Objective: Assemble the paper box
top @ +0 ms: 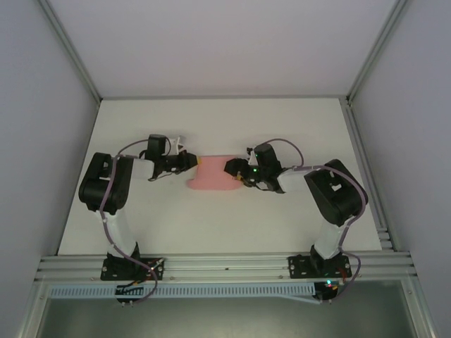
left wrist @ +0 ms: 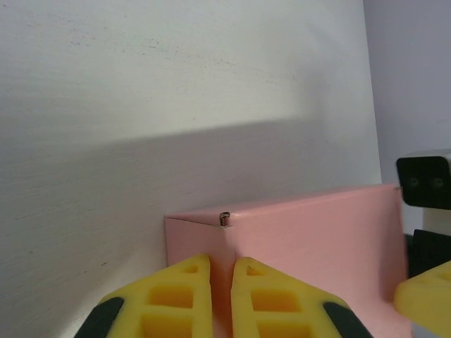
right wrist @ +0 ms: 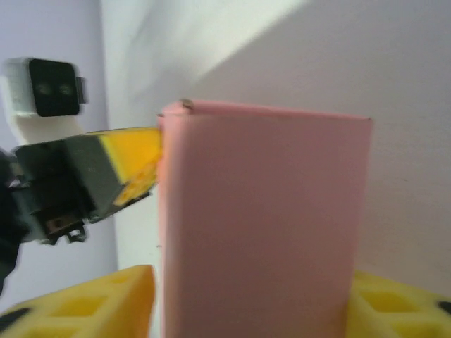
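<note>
The pink paper box (top: 211, 173) lies mid-table between both grippers, folded into a small rectangular block. My left gripper (top: 192, 163) holds its left end. In the left wrist view the yellow fingertips (left wrist: 190, 282) are pinched on a thin pink corner edge of the paper box (left wrist: 317, 232), and pink shows in the narrow slit of the left gripper (left wrist: 221, 271). My right gripper (top: 234, 171) straddles the other end. In the right wrist view the paper box (right wrist: 261, 197) stands between the jaws of the right gripper (right wrist: 254, 282). The right finger (right wrist: 394, 303) touches it. A thin white gap separates the left finger (right wrist: 106, 303) from it.
The white table (top: 211, 232) is walled by grey panels left, right and back. An aluminium rail (top: 225, 266) with both arm bases runs along the near edge. The left arm's camera housing (right wrist: 46, 88) shows beyond the box in the right wrist view.
</note>
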`<state>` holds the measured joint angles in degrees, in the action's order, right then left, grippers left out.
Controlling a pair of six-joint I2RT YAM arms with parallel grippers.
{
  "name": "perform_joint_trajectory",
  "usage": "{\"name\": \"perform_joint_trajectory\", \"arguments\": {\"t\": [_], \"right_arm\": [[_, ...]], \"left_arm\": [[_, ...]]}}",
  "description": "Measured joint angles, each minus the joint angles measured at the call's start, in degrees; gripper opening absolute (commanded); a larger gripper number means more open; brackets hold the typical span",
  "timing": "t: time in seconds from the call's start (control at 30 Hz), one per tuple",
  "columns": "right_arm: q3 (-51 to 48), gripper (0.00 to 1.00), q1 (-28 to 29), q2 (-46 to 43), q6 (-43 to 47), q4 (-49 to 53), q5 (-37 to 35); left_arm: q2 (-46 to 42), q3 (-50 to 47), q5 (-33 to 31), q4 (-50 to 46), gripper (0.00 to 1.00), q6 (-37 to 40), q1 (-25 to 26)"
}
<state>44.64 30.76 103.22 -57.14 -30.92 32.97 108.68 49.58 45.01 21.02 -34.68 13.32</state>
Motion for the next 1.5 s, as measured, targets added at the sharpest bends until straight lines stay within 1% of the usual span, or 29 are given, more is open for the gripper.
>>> {"name": "perform_joint_trajectory", "arguments": {"t": [0.03, 0.07, 0.1, 0.13, 0.17, 0.23, 0.27, 0.33, 0.4, 0.47, 0.53, 0.57, 0.63, 0.73, 0.8, 0.9, 1.03, 1.17, 1.37, 1.5], "right_arm": [[-0.1, 0.42, -0.3, 0.0, -0.8, -1.7, 0.6], [-0.1, 0.41, -0.5, 0.0, -1.6, -3.2, 1.0], [-0.1, 0.41, -0.6, 0.0, -2.1, -4.0, 1.4], [-0.2, 0.39, -0.8, 0.0, -2.7, -4.5, 1.8], [-0.2, 0.39, -0.9, 0.0, -3.0, -4.9, 2.1], [-0.1, 0.39, -1.1, 0.0, -3.6, -6.0, 2.7], [-0.1, 0.39, -1.2, -0.1, -4.0, -6.2, 3.0], [-0.1, 0.40, -1.5, -0.2, -4.9, -6.3, 3.3], [-0.1, 0.38, -1.9, -0.8, -6.0, -5.9, 3.3], [-0.1, 0.36, -2.8, -2.2, -7.5, -4.4, 3.4], [0.0, 0.37, -4.3, -4.2, -9.0, -1.5, 3.7], [0.2, 0.37, -5.0, -5.3, -9.6, 0.6, 3.9], [1.8, 0.37, -6.6, -7.6, -10.6, 7.7, 4.4], [7.7, 0.35, -9.3, -9.5, -10.8, 22.5, 5.9], [12.2, 0.36, -11.1, -10.1, -10.5, 31.1, 7.1], [15.1, 0.36, -13.3, -11.7, -10.7, 39.0, 9.1], [16.2, 0.37, -15.3, -13.4, -12.3, 45.7, 11.2], [16.2, 0.37, -15.4, -13.7, -15.8, 47.6, 13.3], [15.2, 0.37, -15.4, -15.7, -23.2, 44.3, 14.8], [15.2, 0.39, -15.4, -16.2, -25.5, 42.4, 16.0]], "left_arm": [[0.0, 0.0, 0.0, 0.0, 0.16, -0.1, -0.2], [0.0, 0.0, 0.1, 0.2, 0.19, -0.1, -0.4], [-0.2, 0.0, 0.1, 0.5, 0.24, 0.1, -0.4], [-0.5, 0.1, 0.1, 0.9, 0.32, 0.3, -0.4], [-1.0, 0.3, 0.0, 1.0, 0.44, 0.7, -0.4], [-2.4, 1.0, 0.1, 0.7, 0.82, 1.3, -0.4], [-3.3, 1.8, 0.0, 0.3, 0.99, 2.1, -0.4], [-5.6, 4.0, -0.9, -1.5, 1.00, 4.6, -0.3], [-8.4, 6.3, -2.5, -4.1, 1.00, 8.6, -0.2], [-12.3, 8.6, -4.4, -7.5, 1.00, 15.5, 0.4], [-16.6, 10.3, -6.6, -11.3, 1.00, 24.2, 2.3], [-19.0, 10.8, -8.7, -13.5, 1.00, 29.5, 4.2], [-23.0, 11.4, -13.5, -17.4, 1.00, 39.6, 9.7], [-25.7, 12.7, -20.9, -23.9, 1.00, 53.5, 19.8], [-25.4, 13.8, -25.0, -28.4, 1.00, 60.3, 24.8], [-24.2, 14.6, -31.3, -34.1, 1.00, 67.7, 28.5], [-23.3, 14.6, -38.0, -37.0, 1.00, 73.2, 29.6], [-22.7, 14.6, -41.7, -36.9, 1.00, 75.6, 29.6], [-19.3, 15.4, -42.9, -37.0, 1.00, 77.4, 30.0], [-19.0, 15.5, -42.9, -36.1, 0.99, 78.4, 30.1]]}}
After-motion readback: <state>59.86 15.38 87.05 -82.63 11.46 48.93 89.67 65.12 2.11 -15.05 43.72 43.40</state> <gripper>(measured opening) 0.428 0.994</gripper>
